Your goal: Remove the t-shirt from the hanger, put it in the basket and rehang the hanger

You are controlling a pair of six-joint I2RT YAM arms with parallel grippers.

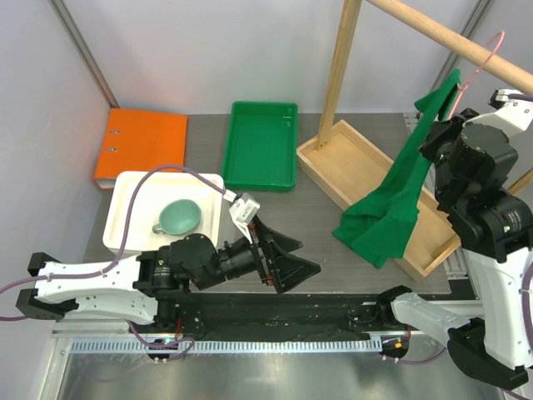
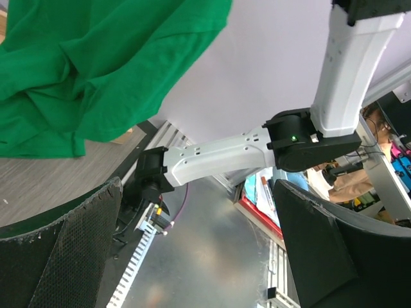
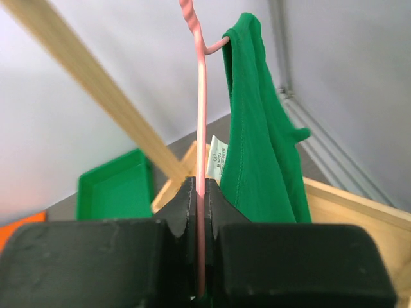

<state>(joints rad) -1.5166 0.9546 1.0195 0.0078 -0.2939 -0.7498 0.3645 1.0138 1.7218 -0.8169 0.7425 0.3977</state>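
Risks:
- The t-shirt (image 3: 257, 141) hangs from one bend of the hanger (image 3: 201, 128), and its lower half hangs free above the wooden base (image 1: 333, 167) and the table (image 1: 316, 225). I judge that a pull on the hanger could tighten the cloth on that bend rather than free it.
- The wire is thin, so under the shirt's weight it may twist or slide in my pinch.
- The hook sits up by the wooden rod (image 1: 450, 37). A sideways tug could catch it there.

Hands:
- My right hand (image 3: 201, 212) is closed narrow on the hanger's pink wire, which runs straight up between the pads. It does not touch the cloth.
- My left hand (image 2: 199, 256) is spread wide and high over the table, holding nothing. It is well apart from the shirt.
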